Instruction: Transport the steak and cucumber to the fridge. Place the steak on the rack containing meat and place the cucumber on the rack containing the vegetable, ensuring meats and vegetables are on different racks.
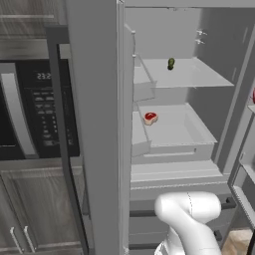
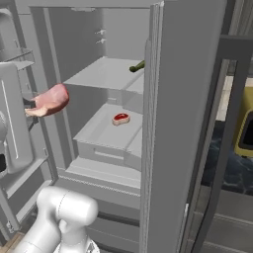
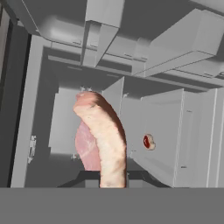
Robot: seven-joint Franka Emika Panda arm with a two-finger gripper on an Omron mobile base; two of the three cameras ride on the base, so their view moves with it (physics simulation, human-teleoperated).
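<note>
Grey steel and pale grey plastic make up most of the left base view: the fridge [image 1: 199, 40] stands open before us, 1 door [image 1: 94, 124] swung toward us edge-on. On the upper shelf [image 1: 199, 74] lies a small green vegetable [image 1: 171, 63], near the middle. On the shelf below [image 1: 174, 129] rests a red cut of meat [image 1: 150, 118], at the left side. A black-fronted microwave [image 1: 40, 109] sits left of the fridge. Our white arm [image 1: 189, 219] rises at the near right.

From the right base view, we see the steak [image 2: 49, 101], a pale pink slab, hanging in the air at the left, in front of the open fridge and outside the shelves, about level with the gap between the 2 shelves. The gripper [image 2: 32, 105] is clenched on its left end, and a dark bit of it shows behind the meat. The green vegetable and the red cut lie well apart from the steak, each on its own shelf.

Through the hand view, we see the steak edge-on, rising from between the fingers, which show on either side of it. Beyond it the fridge interior appears rolled sideways, with the red cut of meat to the right of the steak.
</note>
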